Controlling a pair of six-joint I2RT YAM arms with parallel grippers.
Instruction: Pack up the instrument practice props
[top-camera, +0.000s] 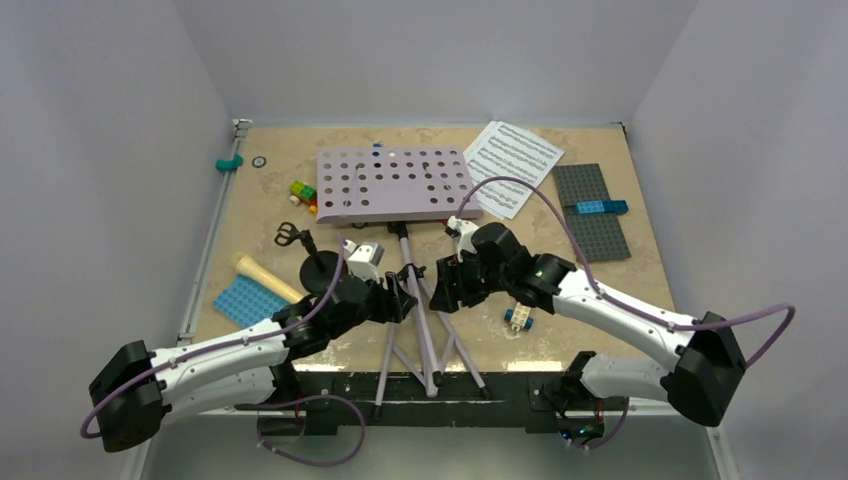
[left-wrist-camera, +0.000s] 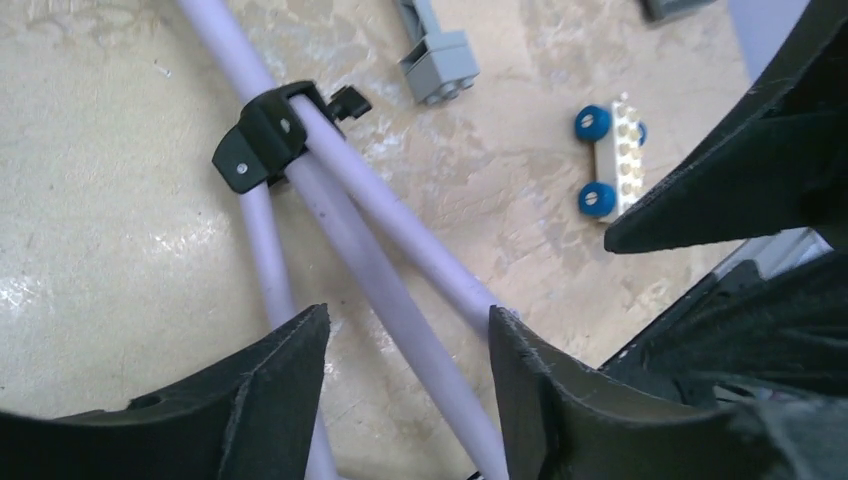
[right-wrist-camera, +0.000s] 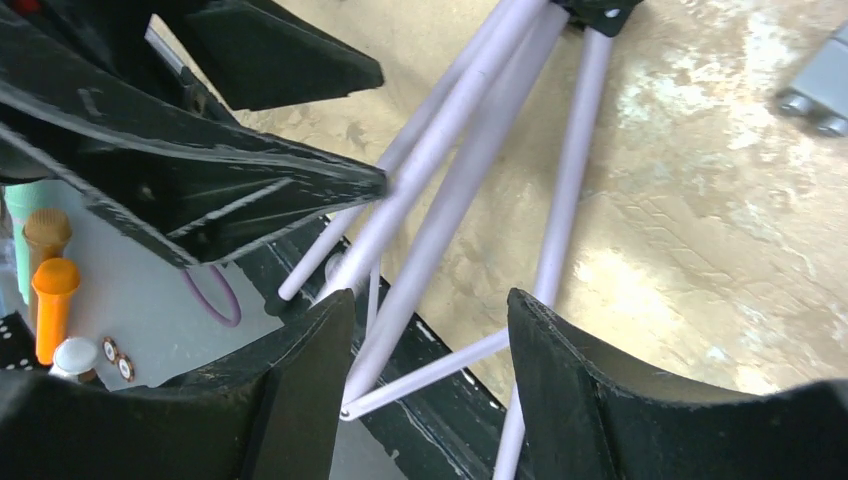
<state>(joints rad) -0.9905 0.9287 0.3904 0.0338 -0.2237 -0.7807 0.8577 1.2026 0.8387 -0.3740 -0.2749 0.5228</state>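
Lilac perforated tripod music stand (top-camera: 395, 183): lies flat on the beige mottled table (top-camera: 260, 200), with its desk toward the far edge and its legs running to the near edge between your two arms. A black collar (left-wrist-camera: 265, 140) joins the leg tubes.

Left gripper (left-wrist-camera: 408, 318): your jaws stand parted, straddling the lilac leg tubes. One tube touches a finger; nothing is clamped.

Right gripper (right-wrist-camera: 430, 300): your jaws are likewise parted around the leg tubes from the opposite side, gripping nothing.

White sheet-music pages (top-camera: 512, 165): far right, at the desk's right corner.

Black round-base mic stand (top-camera: 322, 268): left of the legs, near your left wrist.

Cream-yellow toy microphone (top-camera: 262, 275): further left, just beside the blue studded plate (top-camera: 243, 300).

Grey studded plate (top-camera: 592, 210): right side of the table.

White brick with blue wheels (top-camera: 518, 318): beside your right forearm.
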